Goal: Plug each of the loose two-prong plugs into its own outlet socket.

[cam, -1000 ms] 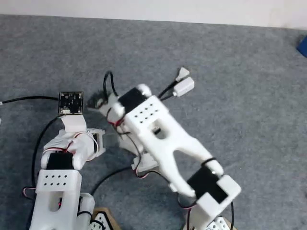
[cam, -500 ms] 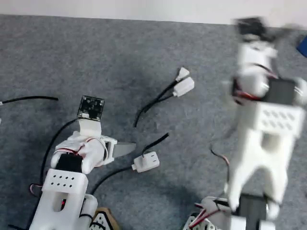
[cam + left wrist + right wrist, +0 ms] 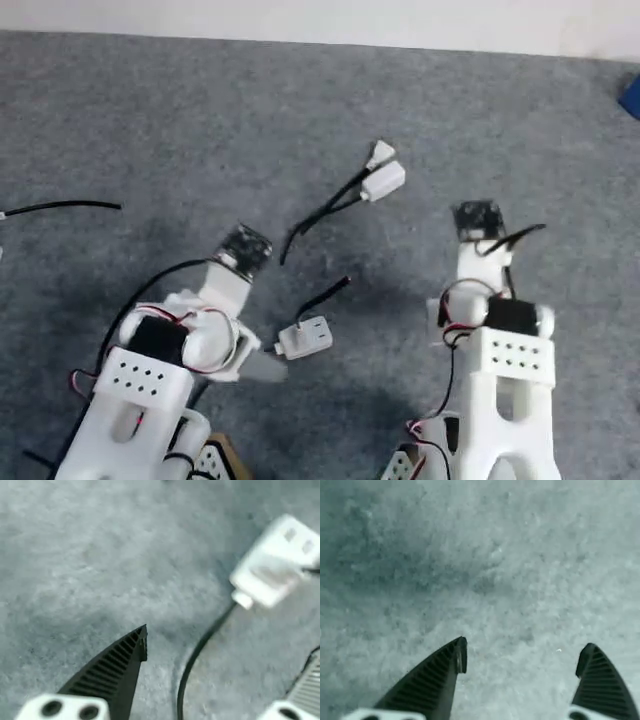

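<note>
Far out to the left of the left tool [image 3: 230, 645], a loose black cable [image 3: 60, 207] on the grey table [image 3: 150, 110]. Left tool low over the table, fingers [image 3: 122, 667] spread wide, nothing held. Just ahead of it, a white socket [image 3: 275, 567], two slots facing up, apart from both fingers. Black cord [image 3: 197, 655] from the socket trailing back into the gap between them. Farther ahead, between the two tools, a pair of white connectors [image 3: 385, 182] side by side, touching or nearly so. Right tool [image 3: 526, 644] wide open and empty, over bare table, well apart from socket and connectors. Far beyond the right tool, at the table's edge, a blue corner [image 3: 631, 95].
</note>
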{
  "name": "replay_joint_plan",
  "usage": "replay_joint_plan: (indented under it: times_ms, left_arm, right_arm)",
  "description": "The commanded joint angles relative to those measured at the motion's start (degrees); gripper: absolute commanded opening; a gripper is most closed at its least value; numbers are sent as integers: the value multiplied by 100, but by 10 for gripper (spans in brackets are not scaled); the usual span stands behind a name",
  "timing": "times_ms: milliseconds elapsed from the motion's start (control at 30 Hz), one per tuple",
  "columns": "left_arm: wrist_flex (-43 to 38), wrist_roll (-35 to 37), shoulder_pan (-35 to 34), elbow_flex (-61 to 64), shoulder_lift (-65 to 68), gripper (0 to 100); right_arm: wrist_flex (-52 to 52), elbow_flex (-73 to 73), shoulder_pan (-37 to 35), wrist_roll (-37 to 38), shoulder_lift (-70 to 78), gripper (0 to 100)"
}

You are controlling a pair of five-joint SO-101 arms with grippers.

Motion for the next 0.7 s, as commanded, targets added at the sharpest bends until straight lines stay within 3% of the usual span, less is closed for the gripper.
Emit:
replay_joint_plan:
  times_ms: [0, 233, 433, 667]
  left_arm:
    - [9, -149, 330, -145, -66, 463]
    - [-976, -149, 1095, 207, -4, 463]
    - [-1046, -149, 1701, 277, 4, 463]
    - [-1301, -149, 1754, 611, 48, 463]
  right_arm:
    - [-629, 189, -268, -70, -189, 336]
    - [-2229, 1490, -312, -387, -233, 336]
    - [-2519, 1560, -312, -554, -242, 336]
    - [-2510, 1569, -321, -554, -242, 336]
